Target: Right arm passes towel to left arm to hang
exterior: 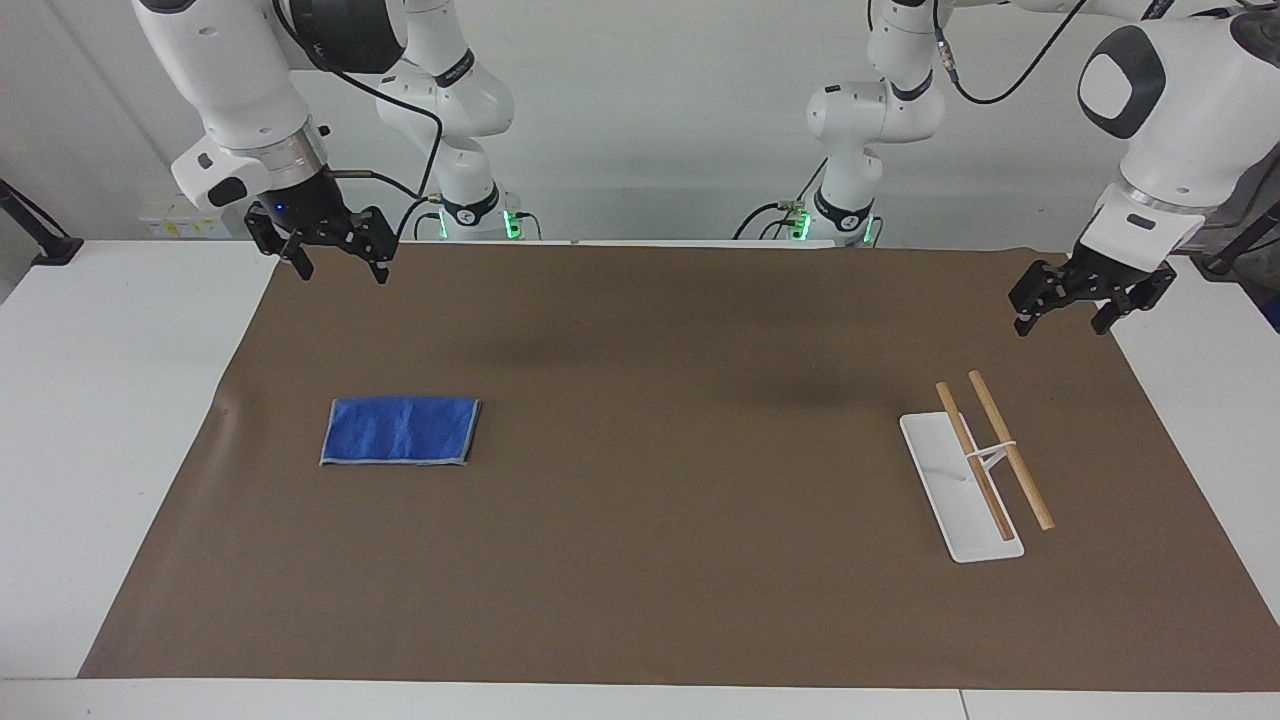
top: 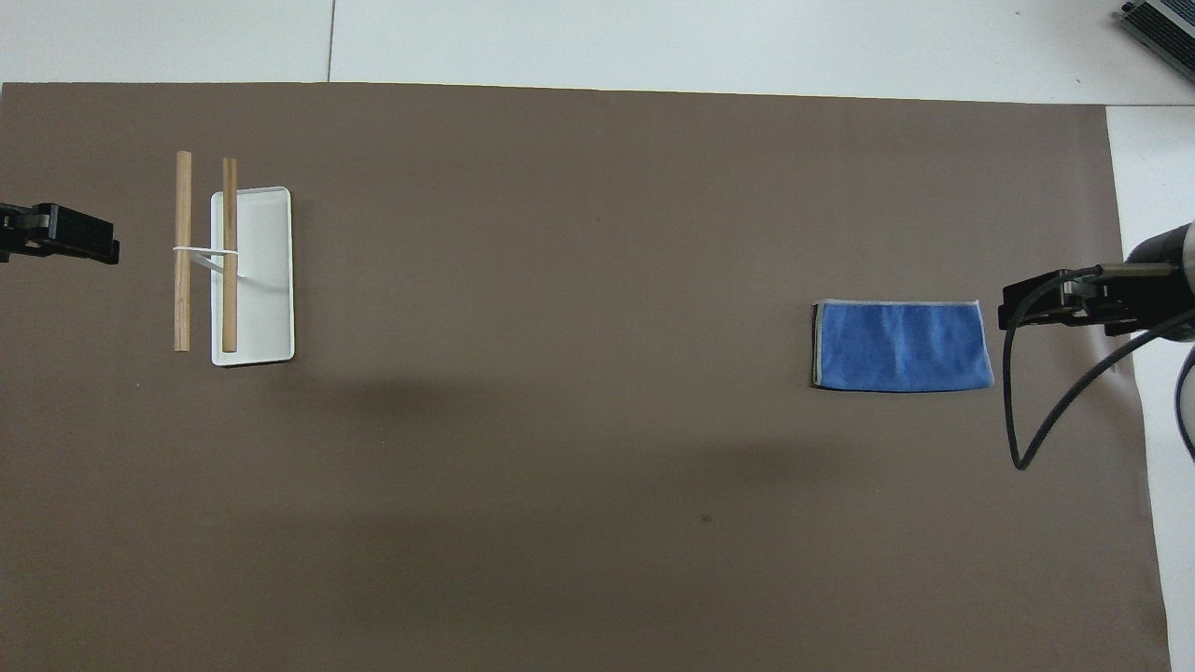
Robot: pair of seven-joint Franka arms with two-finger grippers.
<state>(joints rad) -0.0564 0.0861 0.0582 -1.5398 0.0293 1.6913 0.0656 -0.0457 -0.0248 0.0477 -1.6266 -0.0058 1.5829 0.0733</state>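
The right gripper (exterior: 340, 270) hangs in the air over the brown mat's (exterior: 650, 480) edge nearest the robots, at the right arm's end of the table. Its jaws stand wide apart and hold nothing. A small blue light shows on its body, and a loose black cable (top: 1036, 392) loops from the wrist.

The blue towel (exterior: 400, 431) lies folded flat on the mat, well below those jaws and farther from the robots than the spot they hang over. Nothing stands between the jaws and the cloth; bare mat surrounds it on every side. In the overhead view the right gripper (top: 1046, 308) shows just beside the towel's (top: 901, 345) short edge, but the facing view shows it raised well clear.

The left gripper (exterior: 1065, 315) hangs over the mat's corner at the left arm's end of the table, its jaws also spread open and empty. Below them, farther from the robots, stands the hanging rack (exterior: 975, 470): a white oblong base (exterior: 935, 440) carrying two wooden rails (exterior: 1010, 450) side by side on a thin white support. Both rails are bare. In the overhead view the left gripper (top: 65, 245) sits beside the rack (top: 224, 257), apart from it.

A wide stretch of open mat separates towel and rack.
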